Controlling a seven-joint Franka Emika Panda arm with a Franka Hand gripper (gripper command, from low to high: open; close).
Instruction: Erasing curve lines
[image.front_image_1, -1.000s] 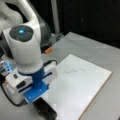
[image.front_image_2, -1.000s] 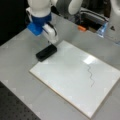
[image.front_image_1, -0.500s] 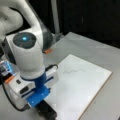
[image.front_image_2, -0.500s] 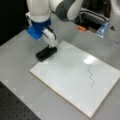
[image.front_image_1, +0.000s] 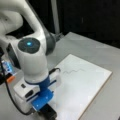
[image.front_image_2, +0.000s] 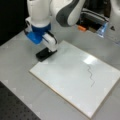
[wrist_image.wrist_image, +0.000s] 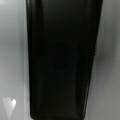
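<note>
Since a second ago the arm has sunk lower and shifted a little toward the board's corner; board and line lie where they did.

In a front view, the gripper (image.front_image_1: 46, 110) sits at the bottom left, below the blue wrist part, with the black eraser block (image.front_image_1: 48, 113) directly under it at the white board's (image.front_image_1: 95, 85) near corner. Whether its fingers are closed on the block or parted cannot be told. The curve lines (image.front_image_1: 73, 71), one thin grey wavy stroke, run across the board's upper part, well apart from the block.

In a front view from the opposite side, the gripper (image.front_image_2: 50, 51) stands over the eraser block (image.front_image_2: 44, 54), which rests on the grey table (image.front_image_2: 17, 65) just at the white board's (image.front_image_2: 65, 75) left corner. The curve lines (image.front_image_2: 90, 76) lie toward the board's right end, untouched, far from the block.

The wrist view is almost filled by the eraser block (wrist_image.wrist_image: 62, 60), dark and upright, with pale surface at both sides.
</note>
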